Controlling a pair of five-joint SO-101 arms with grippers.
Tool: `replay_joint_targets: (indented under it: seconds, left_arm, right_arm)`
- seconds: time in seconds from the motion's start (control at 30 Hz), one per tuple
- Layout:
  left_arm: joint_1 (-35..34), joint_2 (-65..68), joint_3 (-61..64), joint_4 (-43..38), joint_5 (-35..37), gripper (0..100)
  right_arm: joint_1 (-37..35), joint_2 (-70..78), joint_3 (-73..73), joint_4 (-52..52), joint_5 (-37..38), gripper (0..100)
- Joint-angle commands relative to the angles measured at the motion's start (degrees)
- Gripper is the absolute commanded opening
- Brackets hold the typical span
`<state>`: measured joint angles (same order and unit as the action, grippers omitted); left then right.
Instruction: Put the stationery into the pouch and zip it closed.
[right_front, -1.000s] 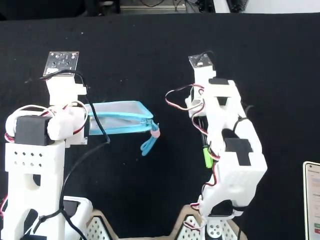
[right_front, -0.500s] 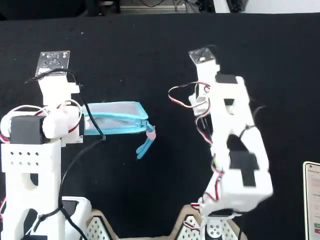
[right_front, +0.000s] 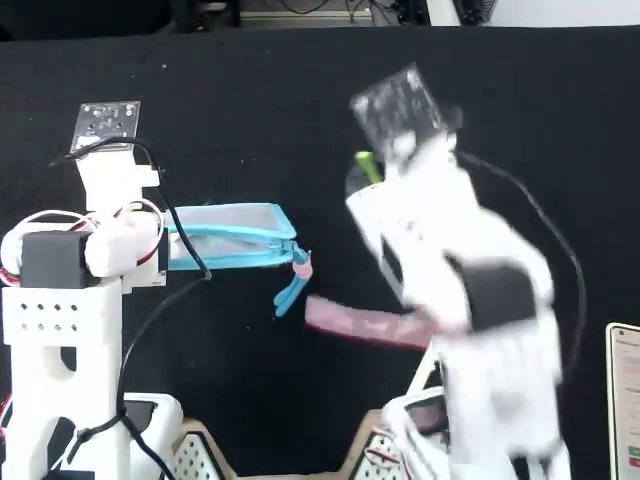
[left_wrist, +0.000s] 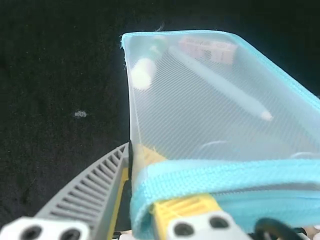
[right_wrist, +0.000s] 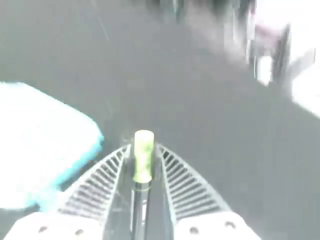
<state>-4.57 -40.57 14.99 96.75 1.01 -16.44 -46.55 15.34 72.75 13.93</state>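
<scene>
Pinching one end of the mesh pouch (right_front: 235, 235), your left gripper (left_wrist: 144, 200) holds it at the left of the black table (right_front: 250, 100); a pen (left_wrist: 220, 90) shows through the mesh. Your right gripper (right_wrist: 143, 167) is clamped on a green-capped marker (right_wrist: 143, 150), well right of the pouch.

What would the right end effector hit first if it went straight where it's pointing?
Probably only bare table; the pouch sits off to the side of its pen. Depth is unclear.

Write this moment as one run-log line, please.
left gripper: shut on pouch | right gripper: shut on green-capped pen
</scene>
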Motion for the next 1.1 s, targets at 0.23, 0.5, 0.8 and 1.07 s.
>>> replay_joint_targets:
  seconds: [0.23,0.5,0.8,1.07]
  left_arm:
    - [-1.01,-0.18,-0.22,0.18,-0.18,3]
    - [-1.19,-0.18,-0.22,0.26,-0.18,3]
    - [-1.45,-0.18,-0.22,0.26,-0.18,3]
    - [-1.19,-0.18,-0.22,0.26,-0.18,3]
  right_arm:
    - [-24.53,-21.58,-1.8,-18.64,-9.67,1.4]
    - [-32.53,-21.76,4.26,-26.55,-9.67,1.2]
    - [-32.7,-23.69,22.02,-50.99,-9.67,1.1]
    - [-32.53,-26.42,34.77,-59.16,-9.41,1.1]
